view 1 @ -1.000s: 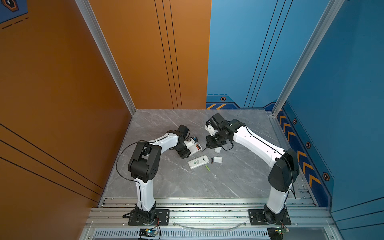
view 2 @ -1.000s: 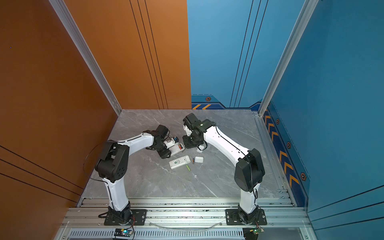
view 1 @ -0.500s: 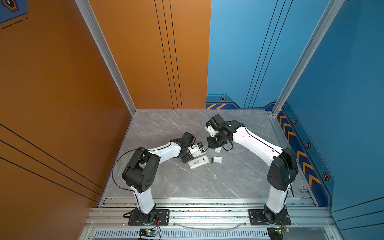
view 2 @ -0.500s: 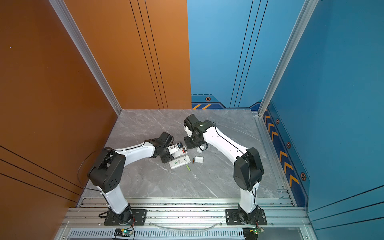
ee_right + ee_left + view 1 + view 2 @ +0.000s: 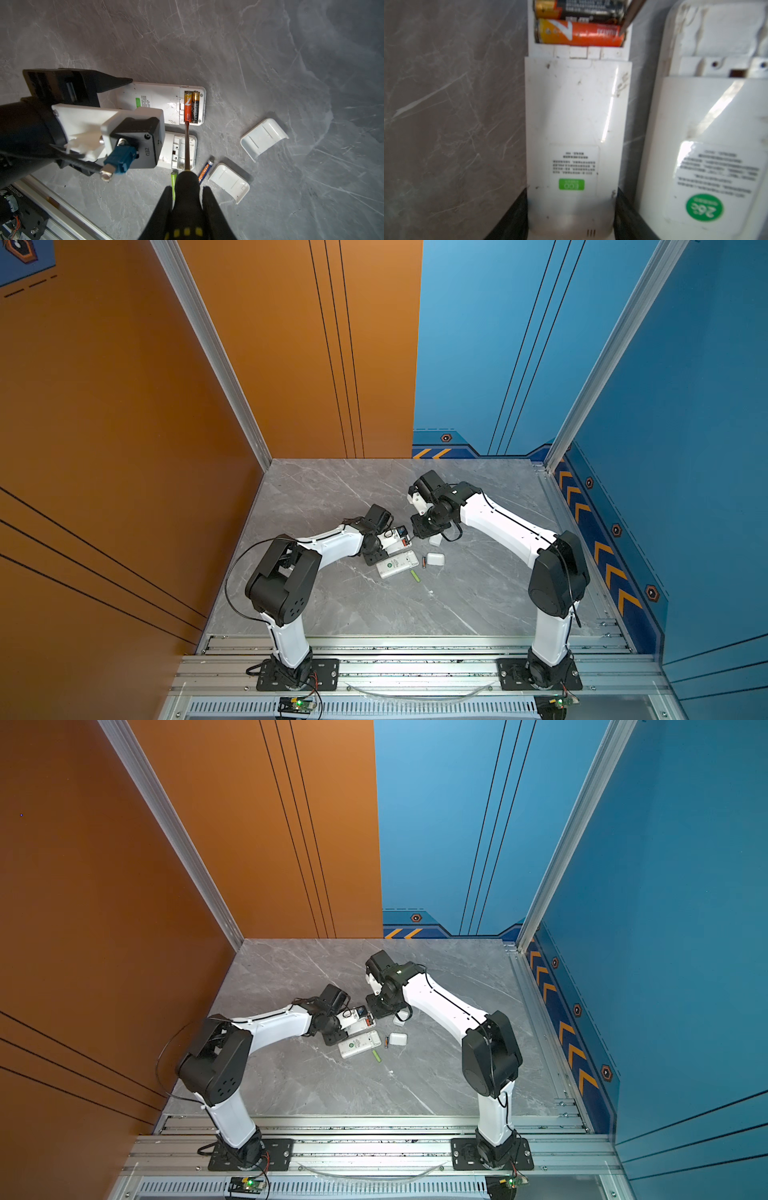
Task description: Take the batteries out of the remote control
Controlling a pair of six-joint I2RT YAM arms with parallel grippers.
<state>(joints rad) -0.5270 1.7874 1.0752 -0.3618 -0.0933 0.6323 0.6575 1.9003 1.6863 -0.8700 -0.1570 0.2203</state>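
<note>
My left gripper [image 5: 571, 209] is shut on the end of a white remote control [image 5: 577, 116] that lies back-up on the table. Its open compartment holds two batteries: an orange-red one [image 5: 581, 34] and a black-and-gold one [image 5: 581, 8]. My right gripper [image 5: 187, 190] is shut on the black-and-yellow handle of a screwdriver [image 5: 187, 145]. The screwdriver tip rests at one end of the orange-red battery [image 5: 188, 107]. In both top views the grippers meet mid-table, left gripper [image 5: 376, 549] and right gripper [image 5: 419, 526].
A second white remote [image 5: 176, 149] with an empty compartment lies beside the held one. A lime green battery [image 5: 173, 182] and a dark battery [image 5: 205, 170] lie loose near it. Two white lids [image 5: 264, 137] [image 5: 228, 181] rest on the grey marble table [image 5: 478, 605]. Walls enclose three sides.
My left arm has stretched out lower and carried the remote slightly right and nearer, up against the second remote. The right gripper with the screwdriver has barely moved.
</note>
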